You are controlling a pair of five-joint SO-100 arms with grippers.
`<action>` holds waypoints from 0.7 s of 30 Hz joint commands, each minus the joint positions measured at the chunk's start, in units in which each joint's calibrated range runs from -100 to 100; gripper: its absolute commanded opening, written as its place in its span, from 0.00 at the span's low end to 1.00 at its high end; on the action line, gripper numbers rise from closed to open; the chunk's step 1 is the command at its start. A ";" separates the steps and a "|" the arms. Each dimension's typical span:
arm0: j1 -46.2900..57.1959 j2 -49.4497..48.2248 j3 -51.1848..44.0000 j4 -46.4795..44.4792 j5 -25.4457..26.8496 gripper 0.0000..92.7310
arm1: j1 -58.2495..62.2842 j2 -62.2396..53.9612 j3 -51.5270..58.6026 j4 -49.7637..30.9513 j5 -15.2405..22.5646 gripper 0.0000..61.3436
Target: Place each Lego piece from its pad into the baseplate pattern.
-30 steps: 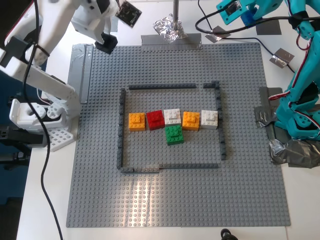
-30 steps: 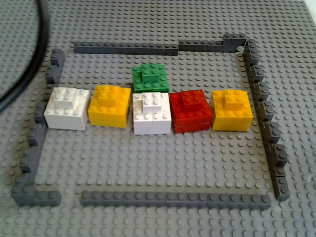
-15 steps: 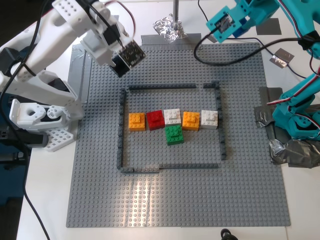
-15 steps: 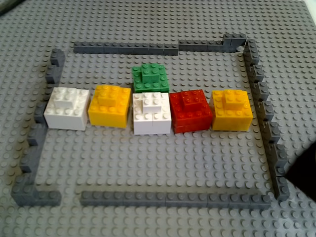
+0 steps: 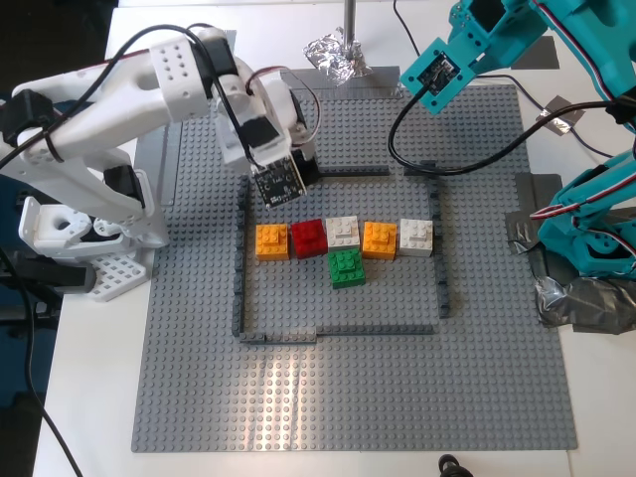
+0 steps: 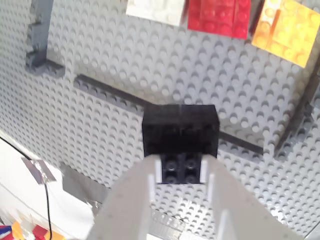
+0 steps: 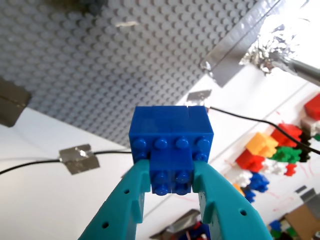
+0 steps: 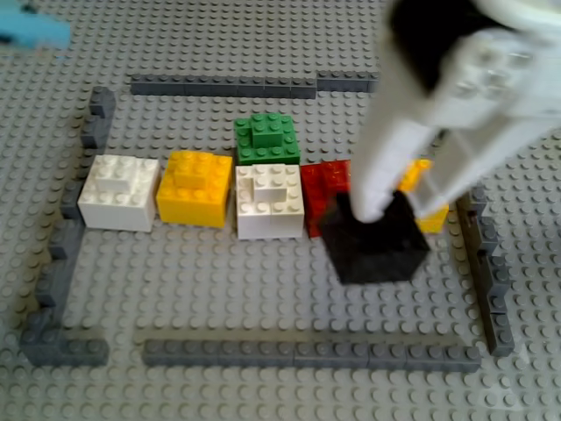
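My second gripper (image 6: 180, 172), on the white arm (image 5: 149, 79), is shut on the black Lego piece (image 6: 180, 129). It holds the piece (image 8: 375, 241) just above the baseplate (image 5: 348, 397), over the dark outline's (image 5: 318, 172) corner at the exterior view's upper left, near the red (image 5: 309, 237) and orange (image 5: 271, 240) bricks. My first gripper (image 7: 171, 175), on the teal arm (image 5: 497, 30), is shut on the blue Lego piece (image 7: 171, 129), raised over the plate's far edge at the exterior view's upper right. One dark grey pad (image 5: 545, 55) shows partly behind that arm.
Inside the outline a white (image 5: 343, 231), an orange (image 5: 379, 238) and another white brick (image 5: 415, 237) continue the row, with a green brick (image 5: 346, 267) in front. Crumpled foil (image 5: 333, 50) and a metal post stand at the far edge. A black cable (image 5: 447, 164) loops over the plate.
The white arm has swung from the exterior view's top left down over the outline, carrying the black piece into the other view. The teal arm has shifted leftward with the blue piece.
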 commanded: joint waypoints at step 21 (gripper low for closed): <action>-13.05 -8.01 -0.07 4.18 0.52 0.04 | 7.94 9.96 0.91 -12.60 -2.05 0.00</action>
